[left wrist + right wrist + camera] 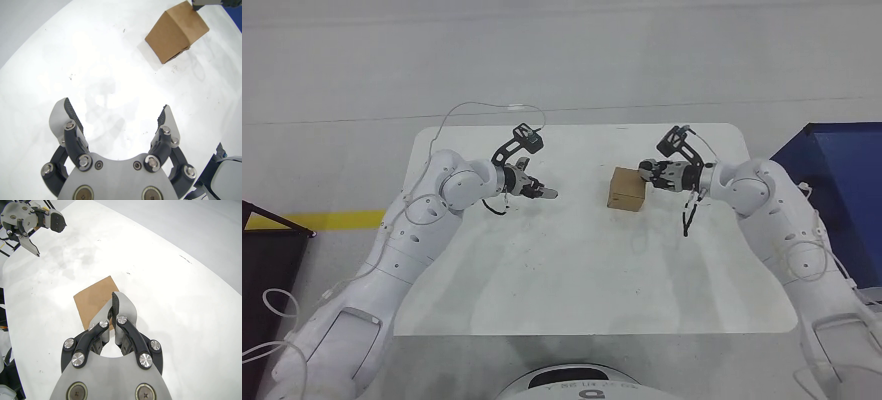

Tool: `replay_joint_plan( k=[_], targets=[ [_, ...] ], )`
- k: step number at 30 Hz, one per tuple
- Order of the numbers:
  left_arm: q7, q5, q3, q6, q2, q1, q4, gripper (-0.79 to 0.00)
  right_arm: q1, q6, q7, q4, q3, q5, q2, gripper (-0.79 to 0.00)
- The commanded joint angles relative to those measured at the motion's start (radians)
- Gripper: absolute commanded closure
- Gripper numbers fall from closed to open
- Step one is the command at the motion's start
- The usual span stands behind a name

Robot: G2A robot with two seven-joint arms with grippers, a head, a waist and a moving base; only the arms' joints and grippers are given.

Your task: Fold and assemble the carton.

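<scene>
A small brown carton (626, 188) stands folded into a closed box right of the table's middle; its lower flaps look slightly loose in the left wrist view (175, 36). My right gripper (113, 294) is shut, its tips over the carton's (90, 300) top edge on the side facing its arm (646, 172). I cannot tell whether any cardboard is pinched between the fingers. My left gripper (115, 103) is open with nothing between its fingers, hovering over bare table left of the carton (550, 192), a short gap away. The right wrist view shows it farther off (50, 240).
The white table (572, 270) has bare room in front of and behind the carton. A blue bin (837, 160) stands off the table's right edge. A dark frame (267, 260) stands off the left edge.
</scene>
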Motion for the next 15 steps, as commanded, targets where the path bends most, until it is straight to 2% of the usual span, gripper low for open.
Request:
replay_joint_plan(
  k=[1,9,15],
  targets=[
    [0.0,0.0,0.0,0.0,0.0,0.0,0.0,-0.785,0.0,0.013,-0.004,0.011,0.008,-0.007,0.002,0.0],
    [0.0,0.0,0.0,0.0,0.0,0.0,0.0,-0.785,-0.044,0.014,-0.024,0.01,0.067,-0.018,0.023,0.0],
    [0.0,0.0,0.0,0.0,0.0,0.0,0.0,-0.785,-0.062,0.02,0.009,0.02,0.075,-0.003,0.029,0.0]
  ],
)
